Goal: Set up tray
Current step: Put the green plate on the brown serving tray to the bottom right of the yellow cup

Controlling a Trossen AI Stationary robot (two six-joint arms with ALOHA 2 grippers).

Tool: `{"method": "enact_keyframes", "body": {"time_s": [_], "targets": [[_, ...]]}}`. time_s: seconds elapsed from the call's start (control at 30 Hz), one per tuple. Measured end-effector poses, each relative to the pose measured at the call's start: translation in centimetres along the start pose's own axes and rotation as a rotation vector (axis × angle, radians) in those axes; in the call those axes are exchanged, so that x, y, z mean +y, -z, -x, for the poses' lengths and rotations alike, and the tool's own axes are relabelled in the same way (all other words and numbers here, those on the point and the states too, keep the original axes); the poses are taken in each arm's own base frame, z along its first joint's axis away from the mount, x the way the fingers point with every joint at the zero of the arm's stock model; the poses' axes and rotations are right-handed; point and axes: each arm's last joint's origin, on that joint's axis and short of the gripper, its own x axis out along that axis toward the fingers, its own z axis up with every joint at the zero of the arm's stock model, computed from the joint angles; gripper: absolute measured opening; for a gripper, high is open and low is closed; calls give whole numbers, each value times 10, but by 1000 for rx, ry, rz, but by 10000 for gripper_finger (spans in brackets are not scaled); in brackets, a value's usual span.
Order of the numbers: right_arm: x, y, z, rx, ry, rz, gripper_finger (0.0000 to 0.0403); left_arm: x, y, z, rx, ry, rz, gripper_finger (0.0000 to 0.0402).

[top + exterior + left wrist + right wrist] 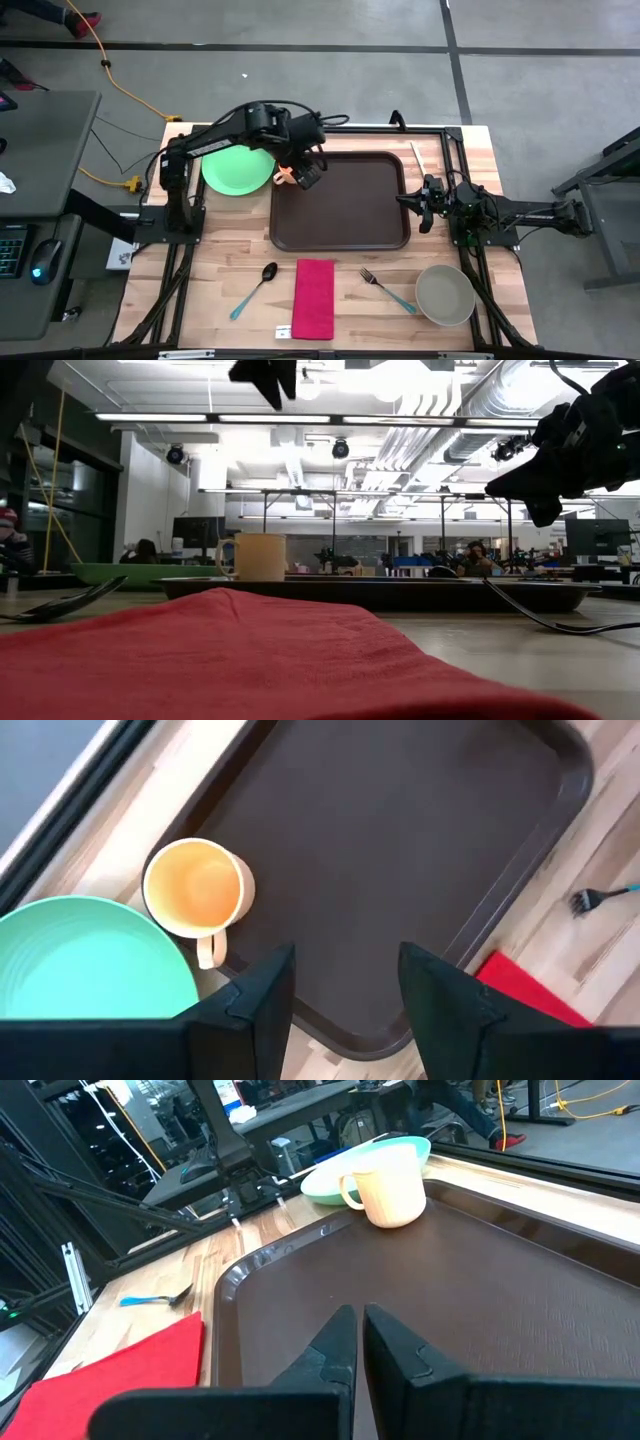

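Dark brown plastic, that is the tray [340, 200]; it lies in the middle of the wooden table [230, 255], w/ raised rim all around. Only one thing stands on it: a cream mug [196, 892], upright, in the corner nearest the green plate [238, 167], handle pointing to the plate side.

My left gripper [306, 172] hangs above that same corner, fingers [262, 1003] apart and nothing between them. The mug is free below me, so I judge it is already set down and I am clear of it. The plate waits on the table just beside the tray rim, approx. touching it; I cannot tell for sure.

My right gripper [352, 1342] is at the opposite short side of the tray, well above the rim, fingers pressed together, holding nothing. It waits there, out of the way of my left arm.

The rest is not yet on the tray: spoon [256, 287], red napkin [313, 297], fork [388, 288] and bowl [445, 294] lie in a row at the table's near edge. So the setup is at an early stage, I think. The plate seems the easy next thing, b/c it is nearest to my open left gripper.
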Motion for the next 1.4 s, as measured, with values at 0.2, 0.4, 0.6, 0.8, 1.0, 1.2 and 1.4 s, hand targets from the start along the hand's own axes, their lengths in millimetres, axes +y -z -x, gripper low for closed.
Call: {"method": "enact_keyframes", "body": {"time_s": [0.2, 0.4, 0.6, 0.8, 1.0, 1.2, 1.4], "targets": [[0, 0, 0, 0, 0, 0, 0, -6, 12, 20, -50, 13, 19, 207], [0, 0, 0, 0, 0, 0, 0, -17, 22, 28, -60, 38, 22, 207], [0, 0, 0, 1, 0, -12, 0, -30, 31, 32, -53, 69, 7, 207], [0, 0, 0, 1, 0, -52, 0, -45, 41, 36, -46, 94, -10, 207], [0, 0, 0, 0, 0, -52, 0, -54, 51, 22, 7, 64, 2, 207], [0, 0, 0, 1, 1, -52, 0, -46, 76, -4, 139, -22, 48, 207], [0, 0, 0, 4, 1, -52, 0, -24, 108, -20, 229, -115, 157, 207]]}}
